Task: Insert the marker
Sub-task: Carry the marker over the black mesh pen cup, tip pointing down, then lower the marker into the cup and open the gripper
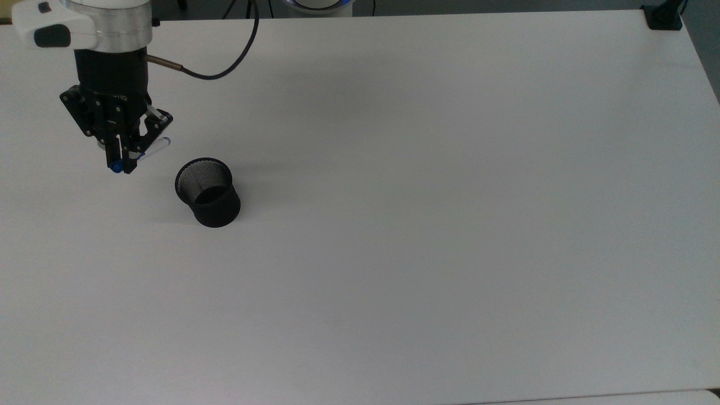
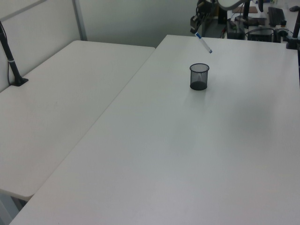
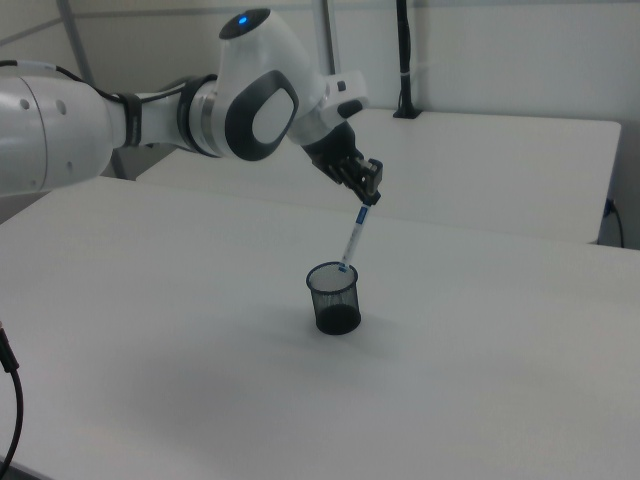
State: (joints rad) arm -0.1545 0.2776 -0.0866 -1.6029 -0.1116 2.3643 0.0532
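Note:
The marker (image 3: 354, 240), white with blue ends, hangs tilted in the air, my gripper (image 3: 368, 195) shut on its upper, blue-capped end. In the right view its lower tip sits just over the rim of the black mesh cup (image 3: 333, 298). In the top view my gripper (image 1: 122, 163) is to the left of the cup (image 1: 208, 191), with the marker's blue cap (image 1: 116, 167) between the fingers. In the left view the marker (image 2: 204, 44) slants down from my gripper (image 2: 197, 32), well above the cup (image 2: 199, 77).
The cup stands upright on a wide white table (image 1: 450, 225). A black clamp (image 1: 664, 17) sits at the top view's upper right corner. A second white table (image 2: 56, 103) adjoins at the left view's left, with a black post (image 2: 11, 61) on it.

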